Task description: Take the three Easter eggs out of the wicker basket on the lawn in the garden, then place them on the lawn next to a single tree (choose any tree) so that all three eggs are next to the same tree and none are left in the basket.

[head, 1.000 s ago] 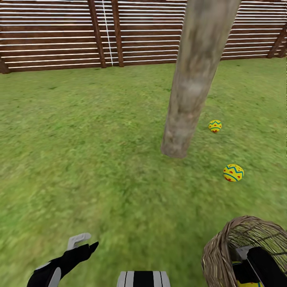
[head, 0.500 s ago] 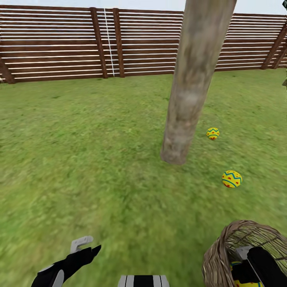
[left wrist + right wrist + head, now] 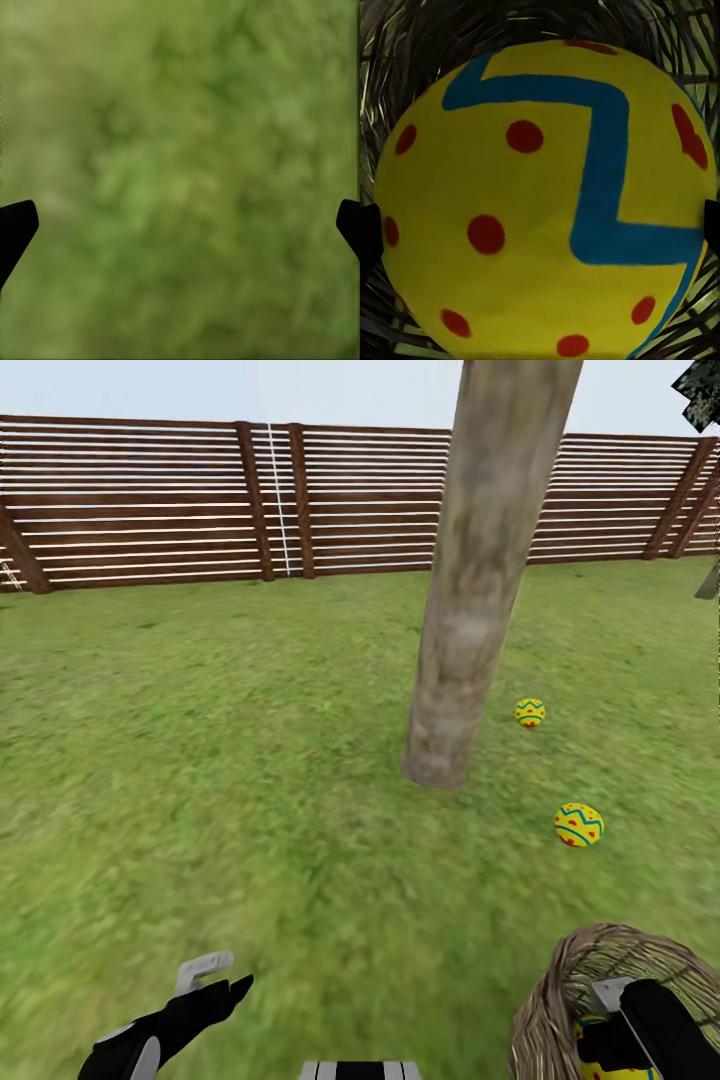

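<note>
right gripper (image 3: 612, 1050): down inside the wicker basket (image 3: 548, 990), fingertips either side of the last egg (image 3: 544, 202); can't tell if it's actually pinching it
left gripper (image 3: 222, 982): jaws spread wide, nothing in them, hanging over the lawn (image 3: 200, 760)
other two eggs: near one (image 3: 579, 825) and far one (image 3: 530, 712) sit on the grass just right of the tree (image 3: 470, 590) trunk
background: slat fence (image 3: 150, 505)

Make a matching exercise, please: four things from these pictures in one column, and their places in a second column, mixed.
Things:
1. third egg
2. two eggs
3. left end effector
4. fence

Places:
A. over bare grass
B. on the lawn near the tree
C. behind the tree, at the lawn's edge
D. inside the wicker basket, at the right end effector

Pairs: 1-D, 2-B, 3-A, 4-C
</note>
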### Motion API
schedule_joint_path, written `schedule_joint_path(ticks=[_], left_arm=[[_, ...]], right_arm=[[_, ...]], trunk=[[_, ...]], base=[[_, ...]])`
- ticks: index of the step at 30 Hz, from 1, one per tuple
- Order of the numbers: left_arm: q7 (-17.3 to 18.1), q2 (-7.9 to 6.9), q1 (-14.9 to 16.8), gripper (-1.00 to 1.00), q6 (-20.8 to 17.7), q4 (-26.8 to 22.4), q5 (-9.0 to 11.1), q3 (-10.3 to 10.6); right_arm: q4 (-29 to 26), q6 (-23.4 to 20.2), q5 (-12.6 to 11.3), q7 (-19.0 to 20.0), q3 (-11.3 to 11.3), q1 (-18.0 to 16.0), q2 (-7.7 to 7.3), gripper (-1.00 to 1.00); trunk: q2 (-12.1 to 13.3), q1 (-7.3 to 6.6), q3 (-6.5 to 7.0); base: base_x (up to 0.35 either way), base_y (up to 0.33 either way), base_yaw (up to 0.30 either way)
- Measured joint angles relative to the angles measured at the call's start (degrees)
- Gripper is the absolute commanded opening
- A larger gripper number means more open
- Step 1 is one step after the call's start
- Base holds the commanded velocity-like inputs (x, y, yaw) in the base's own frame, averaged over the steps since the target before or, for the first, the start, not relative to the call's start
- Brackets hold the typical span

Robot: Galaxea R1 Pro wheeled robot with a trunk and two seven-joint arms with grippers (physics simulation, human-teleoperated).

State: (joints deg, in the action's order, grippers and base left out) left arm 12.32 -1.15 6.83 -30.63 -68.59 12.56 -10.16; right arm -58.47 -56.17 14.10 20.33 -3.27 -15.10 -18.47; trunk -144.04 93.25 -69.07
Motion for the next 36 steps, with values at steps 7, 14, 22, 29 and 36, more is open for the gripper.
schedule_joint_path(ticks=[7, 14, 22, 29, 36], left_arm=[[0.0, 0.05, 0.0, 1.00, 0.0, 0.0, 0.0, 0.1], [0.0, 0.09, 0.0, 1.00, 0.0, 0.1, 0.0, 0.1], [0.1, 0.09, 0.0, 1.00, 0.0, 0.1, 0.1, 0.1], [0.1, 0.09, 0.0, 1.00, 0.0, 0.3, 0.1, 0.1], [0.1, 0.09, 0.0, 1.00, 0.0, 0.3, 0.1, 0.1]], right_arm=[[0.0, 0.0, 0.0, 0.0, 0.0, 0.0, 0.04, -1.00], [0.0, 0.0, 0.0, 0.0, 0.0, 0.0, 0.03, -1.00], [0.0, 0.0, 0.0, 0.0, 0.1, 0.0, 0.07, -1.00], [0.1, 0.0, 0.0, 0.0, 0.0, 0.0, -0.01, -1.00], [0.1, 0.0, 0.0, 0.0, 0.0, 0.0, -0.07, -1.00]], trunk=[[0.1, -0.18, 1.55], [0.2, -0.34, 3.10], [0.3, -0.57, 4.88], [0.4, -0.75, 6.43], [0.5, -0.93, 7.98]], base=[[-0.001, 0.000, 0.000], [-0.149, 0.000, 0.000], [-0.033, 0.000, 0.000], [0.000, 0.000, 0.000], [0.000, 0.000, 0.000]])
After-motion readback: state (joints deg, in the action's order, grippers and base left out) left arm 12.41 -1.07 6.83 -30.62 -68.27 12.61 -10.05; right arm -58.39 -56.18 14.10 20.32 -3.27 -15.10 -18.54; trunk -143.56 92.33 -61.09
